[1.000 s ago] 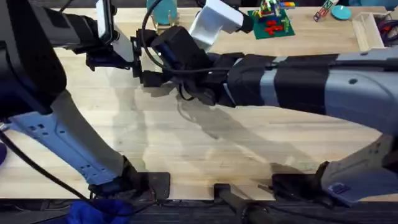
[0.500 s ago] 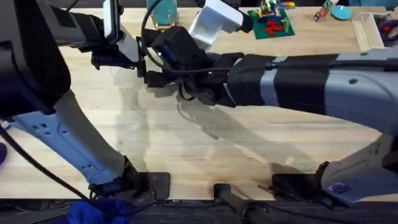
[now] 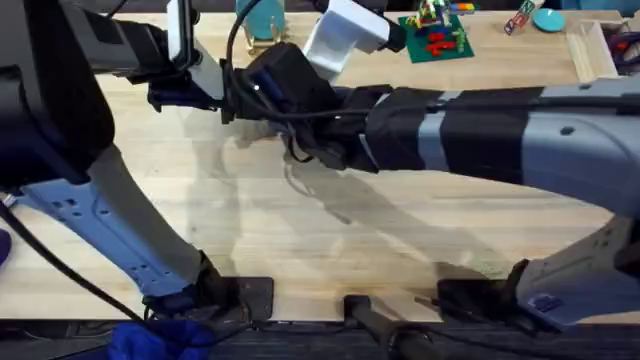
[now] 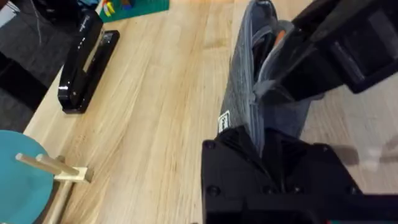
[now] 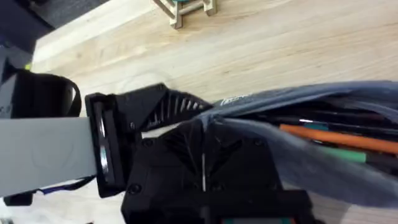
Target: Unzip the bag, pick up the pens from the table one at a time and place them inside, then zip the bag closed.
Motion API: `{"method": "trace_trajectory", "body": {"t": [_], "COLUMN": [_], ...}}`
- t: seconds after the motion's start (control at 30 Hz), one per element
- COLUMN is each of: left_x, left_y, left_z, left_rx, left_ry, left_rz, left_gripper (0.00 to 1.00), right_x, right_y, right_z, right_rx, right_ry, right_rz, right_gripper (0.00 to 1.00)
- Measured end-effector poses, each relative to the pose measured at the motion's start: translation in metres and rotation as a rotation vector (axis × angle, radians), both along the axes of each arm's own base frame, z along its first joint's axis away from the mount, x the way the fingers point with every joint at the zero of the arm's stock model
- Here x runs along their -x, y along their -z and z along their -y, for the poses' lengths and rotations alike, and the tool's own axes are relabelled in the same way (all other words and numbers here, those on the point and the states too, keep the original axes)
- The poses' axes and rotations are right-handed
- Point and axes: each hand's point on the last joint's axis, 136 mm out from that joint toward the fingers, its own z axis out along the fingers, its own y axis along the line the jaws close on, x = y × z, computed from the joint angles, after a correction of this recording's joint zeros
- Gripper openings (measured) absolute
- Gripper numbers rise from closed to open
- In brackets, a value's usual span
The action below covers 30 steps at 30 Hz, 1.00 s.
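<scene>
The bag [image 4: 249, 93] is held up at one end by my two sets of fingers, its mouth gaping. My left fingers [image 4: 261, 146] are pinched on the fabric at its near end. I judge that grip is there to anchor the bag, so it won't slide or bunch when the zip is drawn. My right fingers [image 5: 204, 134] are pressed together at that same end, on the rim of the opening. They seem to be nipping the edge or the zip pull, though I cannot make out the pull itself.

Further along inside the bag lie the pens: the orange pen [image 5: 336, 138], and the green pen [image 5: 339, 155] just beside it. With both in, I take the loading as done and closing as what remains. Off to one side of the bag, well apart from it, the black stapler [image 4: 84, 65] rests untouched.

Compared with a second ago, my left wrist has shifted slightly towards my right. The gap that stood between the two sets of fingers has closed.
</scene>
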Motion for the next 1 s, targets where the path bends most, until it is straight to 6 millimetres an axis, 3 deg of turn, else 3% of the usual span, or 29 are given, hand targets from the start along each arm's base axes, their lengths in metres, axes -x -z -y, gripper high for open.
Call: {"method": "trace_trajectory", "body": {"t": [0.47, 1.0], "left_x": [0.0, 0.0], "left_y": [0.0, 0.0], "left_z": [0.001, 0.002], "left_rx": [0.0, -0.002], "left_ry": [0.001, 0.005], "left_rz": [0.0, 0.005], "left_gripper": [0.041, 0.041], "right_x": [0.0, -0.003], "right_y": [0.003, 0.012], "right_z": [0.003, 0.039], "right_rx": [0.048, 0.132], "right_ry": [-0.02, 0.015], "right_rz": [0.002, -0.082], "right_gripper": [0.031, 0.031]}}
